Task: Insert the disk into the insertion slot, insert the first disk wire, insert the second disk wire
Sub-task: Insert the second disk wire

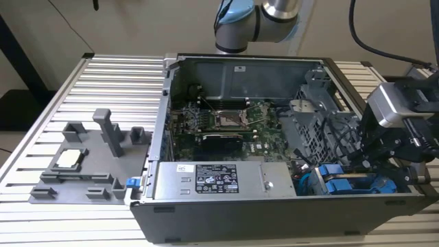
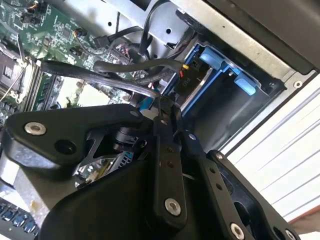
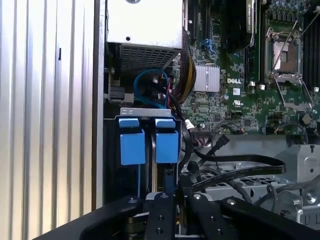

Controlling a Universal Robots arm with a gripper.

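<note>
One step looks done: the disk [image 3: 161, 182] sits in the insertion slot [image 3: 148, 145] at the case's corner, while the gripper [image 3: 172, 192], fingers clenched, seems to pinch a black wire [image 2: 120, 85] beside it.

Open computer case [image 1: 240, 221] on ribbed table [image 1: 116, 77]; green motherboard [image 1: 219, 123] inside; grey fixture tray [image 1: 89, 159] near table's edge.

One open computer case [image 1: 274, 221], one motherboard [image 1: 219, 123], one power supply [image 1: 213, 180], two blue drive carriers [image 3: 132, 145] [image 3: 166, 145], one grey fixture tray [image 1: 82, 170], one robot arm [image 1: 257, 23].
</note>
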